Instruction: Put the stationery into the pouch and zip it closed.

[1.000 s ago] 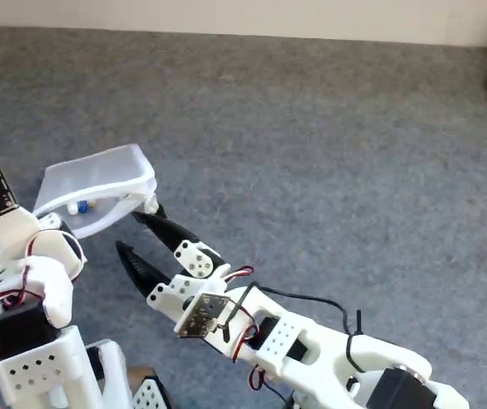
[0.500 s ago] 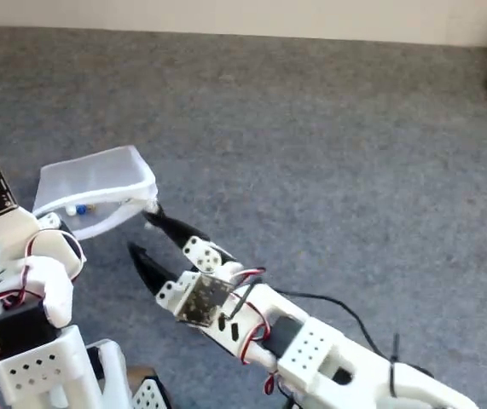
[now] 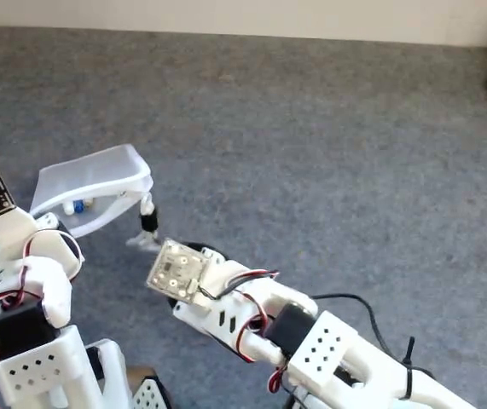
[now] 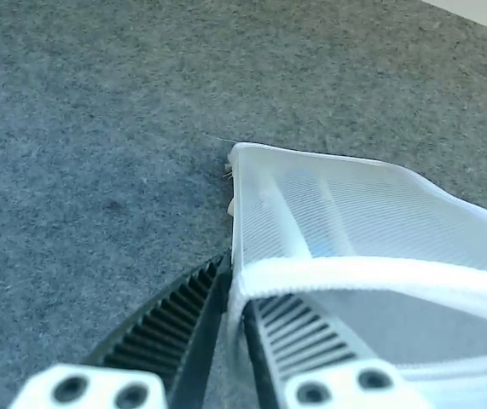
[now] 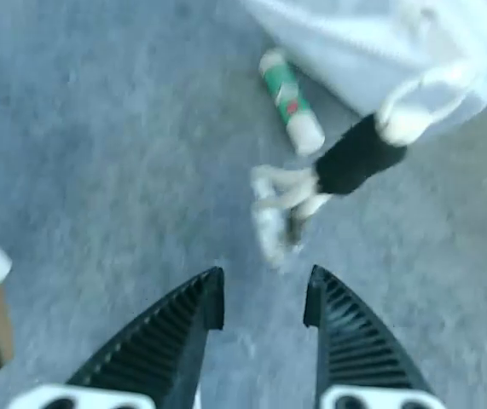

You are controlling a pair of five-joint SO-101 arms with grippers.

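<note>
My right hand (image 5: 264,277) has tipped down, jaws apart, over the black-and-white zipper pull cord (image 5: 345,158) of the translucent white mesh pouch (image 3: 98,183), which my left hand (image 4: 233,285) clamps by its rim above the grey desk (image 3: 328,128), so I judge the green-and-white stick still on the desk comes next.

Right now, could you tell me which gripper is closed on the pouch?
The left gripper, pinching the pouch; the right gripper is open near the zip pull, holding nothing.
</note>
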